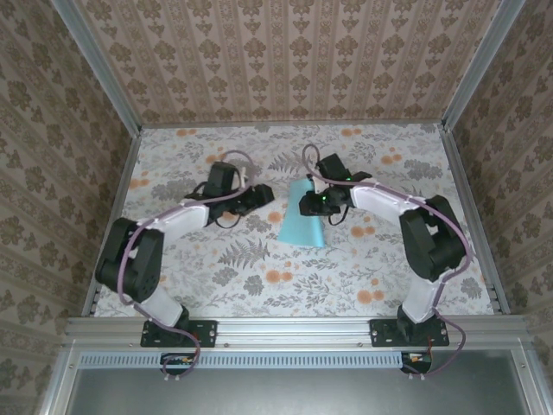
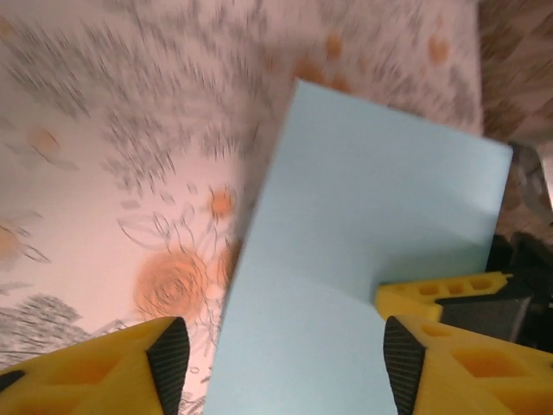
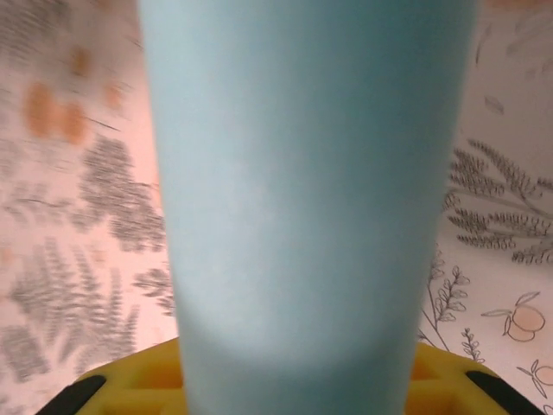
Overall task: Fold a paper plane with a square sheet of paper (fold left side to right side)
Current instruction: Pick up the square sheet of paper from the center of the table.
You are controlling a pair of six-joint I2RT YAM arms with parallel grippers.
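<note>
Lying a little beyond the middle of the table (image 1: 216, 277), the square sheet of paper (image 1: 302, 226) is not flat. From above it looks like a trapezoid, narrow at 12 o'clock and wide at 6 o'clock, so its long axis follows the 12–6 line. In the right wrist view it rises as a rounded blue wall. I judge that it is bent over loosely and not yet creased.

The right gripper (image 1: 312, 204) is at about 1 o'clock of the sheet and touches its far right part. The paper hides the gap between the jaws, so I cannot tell if it is clenched on the sheet. The left gripper (image 1: 261, 196) is just beside the sheet at 10 o'clock and is released: its yellow fingers (image 2: 164, 363) stand apart, with the sheet ahead between them. Because the fold goes from 9 o'clock to 3 o'clock, the coming press probably must run along the 12–6 line, and the right gripper is the nearer one.
</note>
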